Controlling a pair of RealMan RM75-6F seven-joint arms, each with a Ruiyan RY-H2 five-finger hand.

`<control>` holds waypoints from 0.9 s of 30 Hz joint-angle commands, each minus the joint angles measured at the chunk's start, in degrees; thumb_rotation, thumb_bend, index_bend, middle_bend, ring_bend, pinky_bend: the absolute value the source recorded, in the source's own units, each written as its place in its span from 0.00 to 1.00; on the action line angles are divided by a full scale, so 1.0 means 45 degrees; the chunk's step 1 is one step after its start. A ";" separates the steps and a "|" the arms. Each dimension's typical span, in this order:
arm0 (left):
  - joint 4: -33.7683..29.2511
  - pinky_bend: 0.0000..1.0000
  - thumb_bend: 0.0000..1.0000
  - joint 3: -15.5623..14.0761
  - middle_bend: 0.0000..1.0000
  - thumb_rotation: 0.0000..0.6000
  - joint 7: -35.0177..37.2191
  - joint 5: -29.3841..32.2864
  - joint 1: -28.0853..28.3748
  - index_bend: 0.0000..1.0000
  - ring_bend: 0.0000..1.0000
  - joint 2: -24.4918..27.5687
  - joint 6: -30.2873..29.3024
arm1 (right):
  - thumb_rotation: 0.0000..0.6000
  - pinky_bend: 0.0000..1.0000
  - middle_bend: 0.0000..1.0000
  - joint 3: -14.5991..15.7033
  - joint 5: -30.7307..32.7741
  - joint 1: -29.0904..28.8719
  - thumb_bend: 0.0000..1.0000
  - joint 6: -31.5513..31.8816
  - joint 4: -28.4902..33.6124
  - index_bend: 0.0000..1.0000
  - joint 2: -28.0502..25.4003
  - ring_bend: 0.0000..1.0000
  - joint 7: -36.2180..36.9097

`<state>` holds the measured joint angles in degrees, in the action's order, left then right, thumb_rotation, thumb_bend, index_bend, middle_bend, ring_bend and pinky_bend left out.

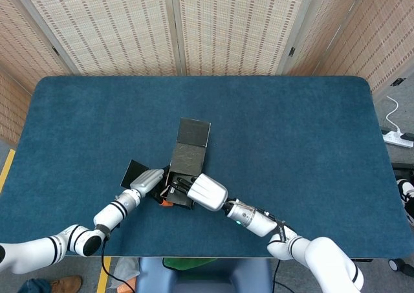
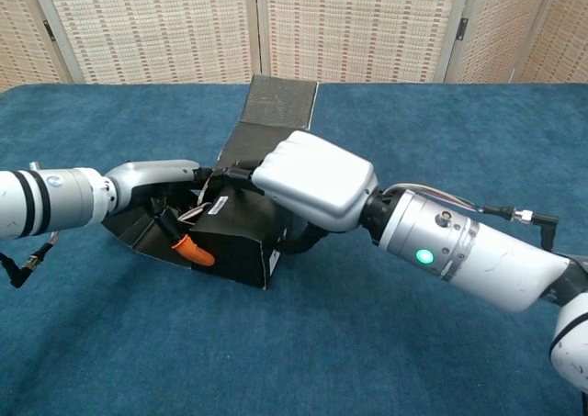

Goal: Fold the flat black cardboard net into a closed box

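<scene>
The black cardboard net point(image 1: 187, 152) point(image 2: 248, 232) lies partly folded near the table's front, its near walls raised and a long flap point(image 2: 276, 102) reaching away from me. My right hand point(image 1: 207, 191) point(image 2: 314, 179) rests on top of the raised part, fingers curled over its upper edge. My left hand point(image 1: 147, 180) point(image 2: 156, 182) reaches in from the left, its orange-tipped finger outside, against the near wall. A side flap point(image 1: 134, 171) lies flat on the left.
The blue cloth table point(image 1: 291, 131) point(image 2: 441, 131) spreads wide to the right and back. Woven screens point(image 1: 226, 28) stand behind it. A power strip point(image 1: 398, 138) lies off the table's right edge.
</scene>
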<state>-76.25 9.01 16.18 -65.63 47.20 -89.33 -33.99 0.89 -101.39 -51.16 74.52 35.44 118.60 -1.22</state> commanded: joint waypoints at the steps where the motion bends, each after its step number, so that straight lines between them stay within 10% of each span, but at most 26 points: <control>1: -0.0003 0.52 0.16 0.0015 0.23 1.00 -0.0060 0.0035 -0.0004 0.18 0.51 0.0025 -0.0017 | 1.00 1.00 0.30 -0.0012 -0.0002 0.0034 0.15 0.0103 -0.0025 0.21 -0.0033 0.74 -0.0044; 27: 0.0108 0.51 0.15 0.0070 0.23 1.00 0.0030 0.0059 -0.0049 0.17 0.51 -0.0030 0.0203 | 1.00 1.00 0.38 0.0383 -0.0274 0.0147 0.24 0.0448 -0.0666 0.39 0.0050 0.74 0.0498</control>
<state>-75.77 9.32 16.30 -65.37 46.98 -89.46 -33.09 2.60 -102.60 -50.49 76.55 32.43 118.84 1.03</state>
